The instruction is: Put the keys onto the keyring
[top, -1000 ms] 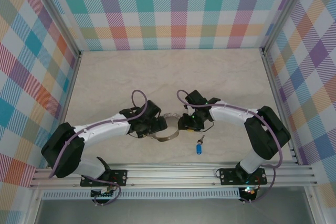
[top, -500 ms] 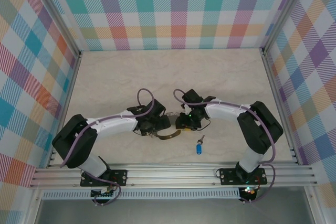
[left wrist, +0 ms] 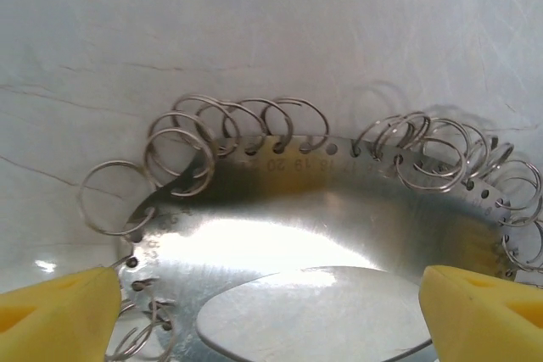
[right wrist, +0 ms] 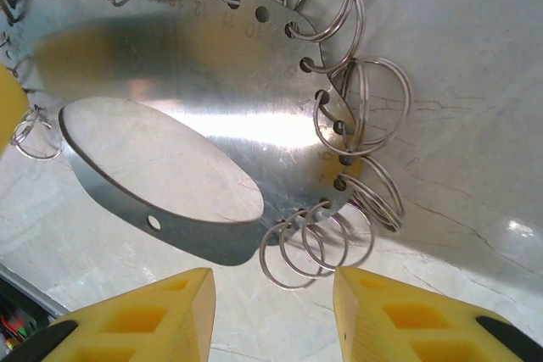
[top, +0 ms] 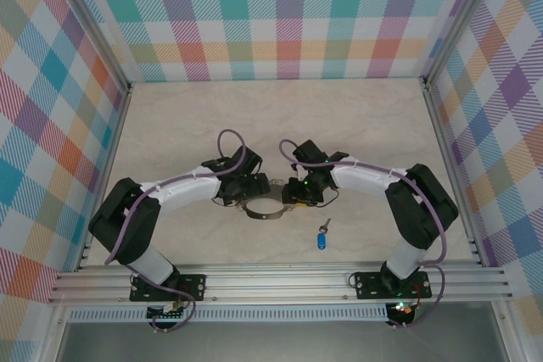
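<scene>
Keyring [top: 267, 209] shifted slightly up the table [top: 187, 125]. Left hand [left wrist: 267, 290] spread wide astride it; right hand [right wrist: 273, 294] half-spread, empty.

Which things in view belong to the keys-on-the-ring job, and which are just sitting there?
Belongs to the job: keyring; blue-headed key.
Just there: table; checked walls; aluminium rail.
</scene>
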